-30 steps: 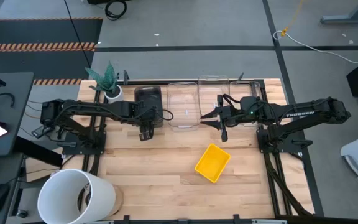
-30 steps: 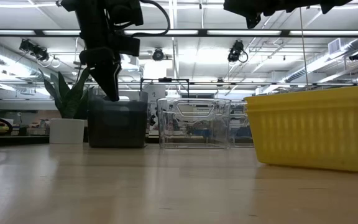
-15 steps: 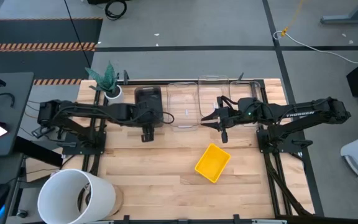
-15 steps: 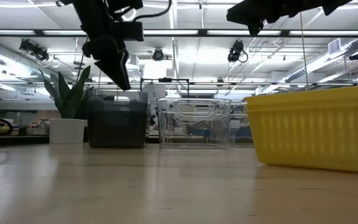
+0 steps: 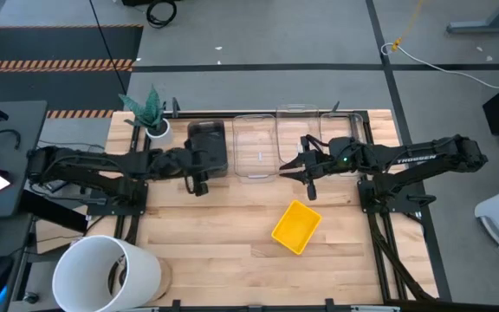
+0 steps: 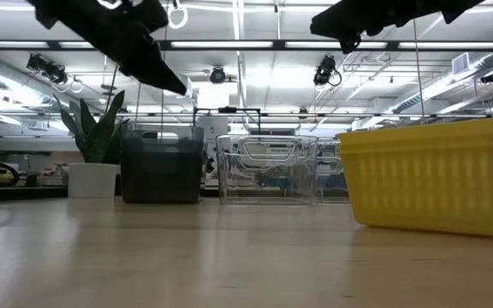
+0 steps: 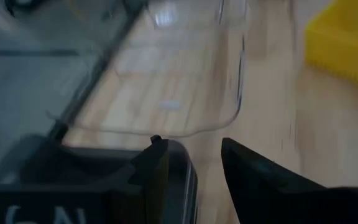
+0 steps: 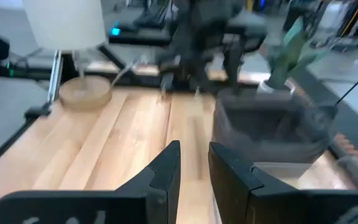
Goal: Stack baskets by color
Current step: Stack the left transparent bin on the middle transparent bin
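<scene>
A dark grey basket (image 5: 207, 143) (image 6: 161, 169) stands on its bottom at the table's far edge. To its right stand clear baskets (image 5: 255, 147) (image 6: 268, 168). A yellow basket (image 5: 296, 227) (image 6: 430, 175) sits alone nearer the front, turned askew. My left gripper (image 5: 202, 178) (image 6: 181, 85) hangs open above the grey basket's near side, slanting down and touching nothing. My right gripper (image 5: 286, 165) (image 8: 194, 165) hovers high beside the clear baskets, its fingers a narrow gap apart with nothing between them.
A small white plant pot (image 5: 156, 128) stands left of the grey basket. A big white bucket (image 5: 106, 273) fills the near left corner. Bare wood (image 5: 215, 225) lies between the yellow basket and the bucket.
My left gripper has tipped up from pointing straight down at the grey basket's rim to a slant. It has risen clear of the rim, while its arm has drawn back toward the table's left edge. The baskets have kept their places.
</scene>
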### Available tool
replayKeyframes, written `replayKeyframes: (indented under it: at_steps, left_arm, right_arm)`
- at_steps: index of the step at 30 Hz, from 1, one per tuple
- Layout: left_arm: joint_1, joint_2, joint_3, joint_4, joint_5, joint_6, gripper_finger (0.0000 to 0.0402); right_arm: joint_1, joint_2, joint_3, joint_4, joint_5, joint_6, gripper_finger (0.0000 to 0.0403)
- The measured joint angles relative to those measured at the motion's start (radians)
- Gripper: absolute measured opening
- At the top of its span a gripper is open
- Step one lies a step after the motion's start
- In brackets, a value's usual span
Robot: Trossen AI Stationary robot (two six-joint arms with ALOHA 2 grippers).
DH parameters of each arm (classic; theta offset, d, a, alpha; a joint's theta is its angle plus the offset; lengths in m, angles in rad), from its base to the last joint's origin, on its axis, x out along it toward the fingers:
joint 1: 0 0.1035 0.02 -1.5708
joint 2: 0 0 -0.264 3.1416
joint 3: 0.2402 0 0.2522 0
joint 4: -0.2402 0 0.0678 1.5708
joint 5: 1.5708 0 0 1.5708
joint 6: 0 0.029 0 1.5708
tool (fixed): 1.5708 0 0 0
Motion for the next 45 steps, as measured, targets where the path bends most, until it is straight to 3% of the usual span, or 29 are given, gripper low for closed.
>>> replayKeyframes:
  at_steps: [8,12,25,31,38,45]
  left_arm:
    - [0.000,-0.095,-0.156,0.249,-0.002,0.024,0.0156]
    - [0.000,-0.151,-0.203,0.263,0.013,0.017,0.0156]
    - [-0.003,-0.378,-0.408,0.355,0.013,-0.004,0.0156]
    - [-0.021,-0.460,-0.463,0.366,0.011,-0.033,0.0156]
    - [-0.063,-0.585,-0.522,0.360,0.013,-0.044,0.0156]
    - [-0.079,-0.711,-0.556,0.317,0.013,-0.055,0.0155]
  right_arm:
    - [0.006,0.208,0.004,0.121,-0.024,0.008,0.0089]
    - [-0.007,0.304,0.065,0.111,0.005,0.038,0.0089]
    - [-0.010,0.541,0.338,-0.188,0.080,0.052,0.0097]
    - [-0.010,0.588,0.439,-0.333,0.114,0.037,0.0134]
    - [-0.008,0.606,0.494,-0.366,0.114,0.048,0.0186]
    - [-0.010,0.607,0.494,-0.367,0.113,0.062,0.0207]
